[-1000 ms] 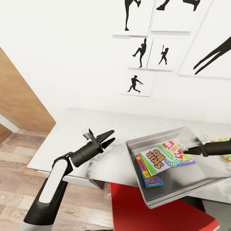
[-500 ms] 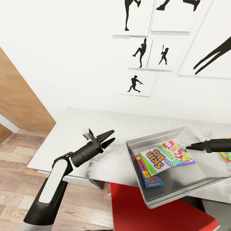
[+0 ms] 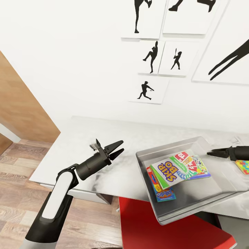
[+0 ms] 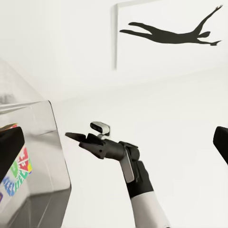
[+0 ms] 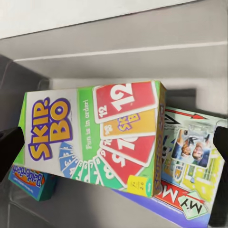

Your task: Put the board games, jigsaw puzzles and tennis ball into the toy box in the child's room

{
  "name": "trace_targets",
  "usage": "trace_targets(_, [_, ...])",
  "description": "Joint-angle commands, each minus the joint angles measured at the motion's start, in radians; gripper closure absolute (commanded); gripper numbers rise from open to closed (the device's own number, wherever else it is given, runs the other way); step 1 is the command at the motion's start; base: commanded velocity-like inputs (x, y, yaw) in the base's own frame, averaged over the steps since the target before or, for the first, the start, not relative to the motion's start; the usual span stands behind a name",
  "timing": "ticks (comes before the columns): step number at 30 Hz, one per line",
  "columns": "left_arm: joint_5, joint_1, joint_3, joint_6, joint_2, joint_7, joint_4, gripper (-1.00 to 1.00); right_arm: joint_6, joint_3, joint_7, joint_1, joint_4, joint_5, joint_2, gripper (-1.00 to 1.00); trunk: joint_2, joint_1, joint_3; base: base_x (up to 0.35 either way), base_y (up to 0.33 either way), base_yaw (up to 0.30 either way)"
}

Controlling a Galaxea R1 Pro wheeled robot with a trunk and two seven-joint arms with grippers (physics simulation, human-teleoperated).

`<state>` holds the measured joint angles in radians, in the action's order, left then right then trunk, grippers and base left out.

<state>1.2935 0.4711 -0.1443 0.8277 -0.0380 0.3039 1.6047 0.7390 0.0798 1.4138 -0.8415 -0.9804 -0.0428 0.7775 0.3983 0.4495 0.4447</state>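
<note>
Right gripper [image 3: 211, 153]: pressed together, empty — just past toy box [image 3: 207, 199] rim
Board games [image 3: 180, 167]: stacked inside (three)
Left gripper [image 3: 119, 147]: spread

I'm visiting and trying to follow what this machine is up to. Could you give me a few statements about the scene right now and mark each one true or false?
1. Three printed game boxes lie inside the toy box. True: the SKIP-BO box lies on top of the MY MONOPOLY box and the light-blue box.
2. The left gripper is holding a game. False: it is open and empty over the table.
3. The right gripper grips the SKIP-BO box. False: it holds nothing and hovers over the toy box's far right edge.
4. A jigsaw puzzle lies on the table, outside the toy box. True.
</note>
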Motion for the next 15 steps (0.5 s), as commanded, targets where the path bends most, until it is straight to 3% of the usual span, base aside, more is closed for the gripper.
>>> trace_targets(1, [-0.002,0.001,0.001,0.004,0.000,0.002,0.000,-1.00,0.010,0.033,0.002,0.010,-0.004,-0.004,0.001,-1.00,0.002,0.001,0.002,0.000,0.000,0.000])
trace_targets(2, [-0.002,0.001,0.001,0.004,0.000,0.002,0.000,-1.00,0.010,0.033,0.002,0.010,-0.004,-0.004,0.001,-1.00,0.002,0.001,0.002,0.000,0.000,0.000])
trace_targets(4, [-0.004,0.001,0.001,0.005,0.002,0.003,0.000,-1.00,0.009,0.107,0.002,0.039,-0.019,-0.005,0.002,-1.00,0.002,0.001,0.002,0.000,0.000,0.000])
trace_targets(5, [-0.004,0.001,0.001,0.005,0.002,0.003,0.000,-1.00,0.009,0.107,0.002,0.039,-0.019,-0.005,0.002,-1.00,0.002,0.001,0.002,0.000,0.000,0.000])
trace_targets(6, [-0.005,0.002,0.000,0.005,0.004,0.004,0.000,-1.00,0.008,0.145,0.002,0.059,-0.034,-0.006,0.002,-1.00,0.002,0.001,0.002,0.000,0.000,0.000])
trace_targets(7, [-0.005,0.002,0.000,0.005,0.004,0.004,0.000,-1.00,0.008,0.145,0.002,0.059,-0.034,-0.006,0.002,-1.00,0.002,0.001,0.002,0.000,0.000,0.000])
trace_targets(12, [-0.007,0.006,-0.006,0.007,0.032,0.005,0.000,-1.00,0.006,0.323,-0.001,0.185,-0.163,-0.005,-0.010,-1.00,0.002,0.001,0.002,0.000,0.000,0.000])
trace_targets(15, [-0.007,0.006,-0.007,0.007,0.047,0.009,0.000,-1.00,0.006,0.355,-0.001,0.211,-0.191,-0.005,-0.014,-1.00,0.002,0.001,0.002,0.000,0.000,0.000])
